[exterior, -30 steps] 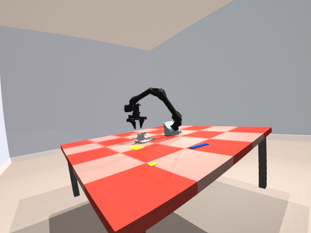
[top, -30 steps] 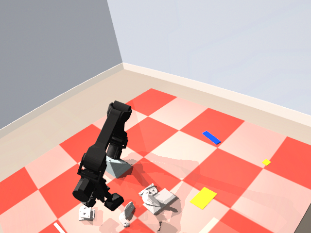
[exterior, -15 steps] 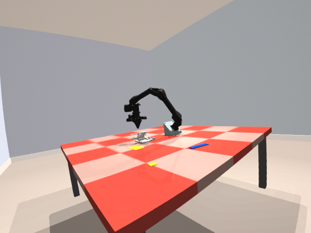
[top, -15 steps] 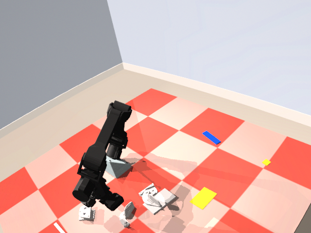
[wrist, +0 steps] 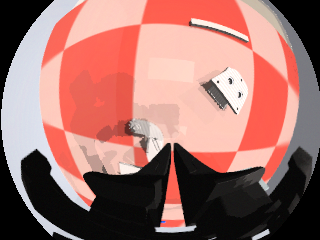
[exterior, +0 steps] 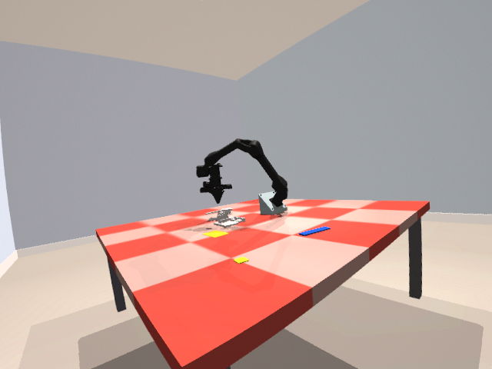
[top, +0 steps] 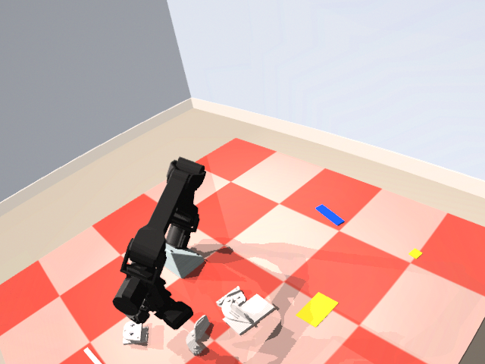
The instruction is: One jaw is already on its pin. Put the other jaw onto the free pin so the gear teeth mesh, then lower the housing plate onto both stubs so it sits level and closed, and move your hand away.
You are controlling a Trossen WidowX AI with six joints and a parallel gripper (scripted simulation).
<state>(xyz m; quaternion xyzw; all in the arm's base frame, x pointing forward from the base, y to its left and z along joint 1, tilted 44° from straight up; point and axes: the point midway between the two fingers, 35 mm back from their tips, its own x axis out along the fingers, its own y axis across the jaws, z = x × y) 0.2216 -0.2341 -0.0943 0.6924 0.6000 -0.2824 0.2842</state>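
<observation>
My gripper (exterior: 217,202) (wrist: 172,146) is shut, with nothing between its fingertips. It points down and hangs above the white parts. The loose toothed jaw (top: 200,331) (wrist: 149,131) lies apart from the base, beyond the fingertips in the wrist view. The white base (top: 239,327) (exterior: 227,224) carries a raised block and the other jaw (top: 236,312); its pins cannot be made out. The housing plate (top: 132,331) (wrist: 231,90), a white plate with holes, lies apart on the other side of the loose jaw, raised on one side. Black fingers hide most of the base in the wrist view.
A yellow square (top: 317,309) (exterior: 215,234) lies beside the base. A small yellow square (top: 414,253) (exterior: 241,260) and a blue strip (top: 330,214) (exterior: 314,231) lie farther off. A white strip (top: 92,356) (wrist: 219,30) lies beyond the housing plate. The checkered table (exterior: 222,294) bears everything.
</observation>
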